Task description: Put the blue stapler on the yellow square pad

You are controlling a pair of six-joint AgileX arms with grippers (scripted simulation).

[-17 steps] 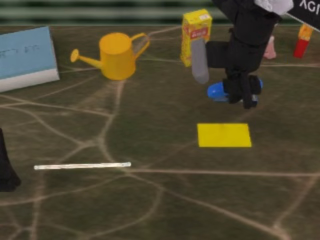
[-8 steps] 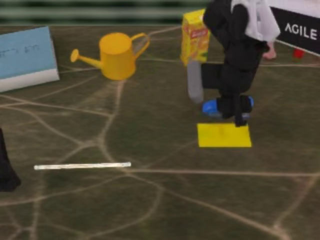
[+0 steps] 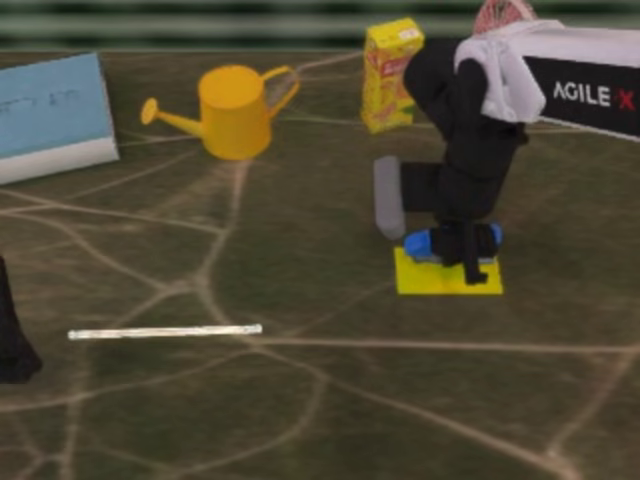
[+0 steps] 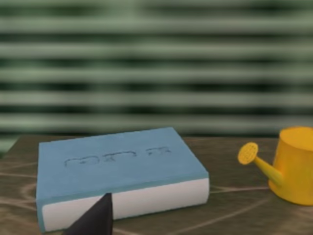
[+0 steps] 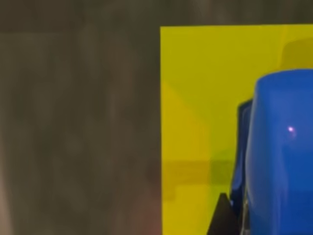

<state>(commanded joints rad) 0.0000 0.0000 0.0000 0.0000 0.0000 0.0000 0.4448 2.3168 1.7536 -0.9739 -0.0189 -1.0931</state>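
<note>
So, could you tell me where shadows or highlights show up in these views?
Right wrist view: a small bright glint on the blue stapler, and darker shadow patches on the yellow square pad. Top view: the right gripper covers the pad's upper part; no distinct shadow is visible there.

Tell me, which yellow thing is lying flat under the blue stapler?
The yellow square pad, thin and flat beneath the blue stapler. The yellow watering can and yellow carton stand upright, farther away.
</note>
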